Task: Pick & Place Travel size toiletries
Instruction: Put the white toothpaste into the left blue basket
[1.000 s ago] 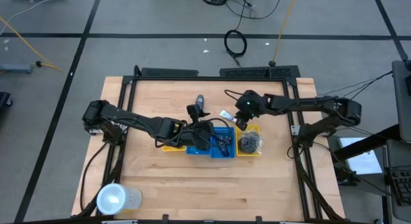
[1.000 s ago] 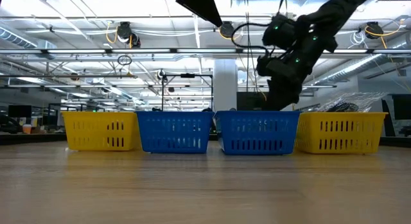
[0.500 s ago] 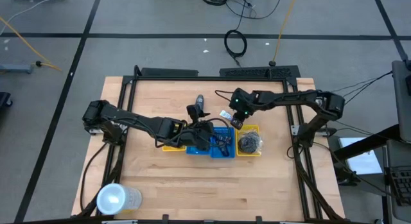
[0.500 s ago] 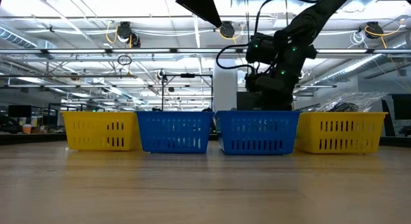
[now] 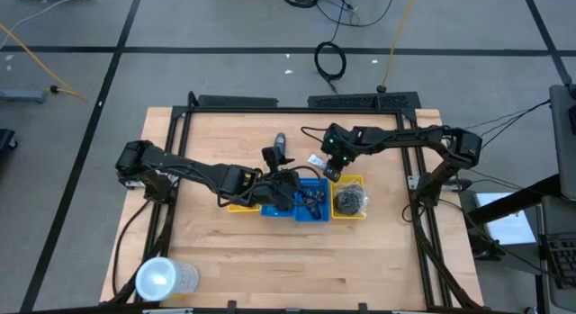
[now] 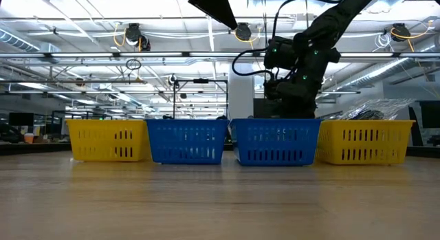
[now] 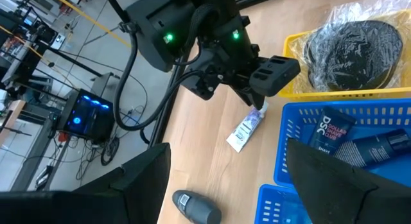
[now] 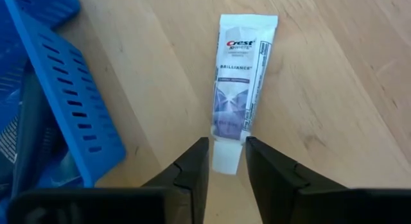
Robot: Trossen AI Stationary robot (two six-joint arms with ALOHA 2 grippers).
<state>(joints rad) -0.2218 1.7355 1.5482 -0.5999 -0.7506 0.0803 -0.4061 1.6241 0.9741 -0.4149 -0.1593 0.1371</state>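
my right gripper (image 8: pixel 226 161): over the table | jaws apart, either side of the white cap of the toothpaste tube (image 8: pixel 239 84) | tube: flat on the table (image 5: pixel 225 242) beside the blue tray (image 8: pixel 67 115) | my left gripper: jaws wide apart, above the trays

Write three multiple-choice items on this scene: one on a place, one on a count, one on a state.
1. Where does the toothpaste tube lie?
A. in a blue tray
B. on the bare table beside the blue tray
C. in the cup

2. How many trays stand in the low view's row?
A. two
B. four
C. six

3. How does the right claw stand?
A. open astride the tube's cap
B. far above the table
C. inside the yellow tray

Answers: 1 B, wood shows all round the tube. 2 B, yellow, blue, blue, yellow. 3 A, a finger either side of the cap.
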